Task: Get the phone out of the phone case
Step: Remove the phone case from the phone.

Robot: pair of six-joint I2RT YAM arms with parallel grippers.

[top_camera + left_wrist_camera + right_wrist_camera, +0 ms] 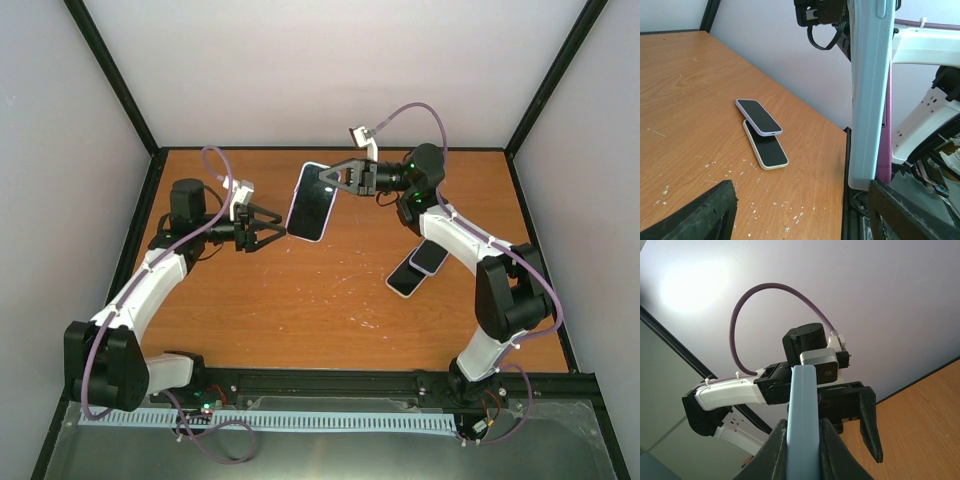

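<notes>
Orange-brown wooden table (300,310), white walls around it. On the left, the left gripper (270,232) hangs with fingers spread wide. The near-left end of the phone case (867,100) sits just ahead of them, apparently untouched. Mid-scene, the phone (311,198) is held in the air above the table, seated in that case, so I judge the removal not yet begun. At its far-right end the right gripper (330,178) pinches the cased phone. Further right, two other phones (418,268) lie overlapping on the table.
</notes>
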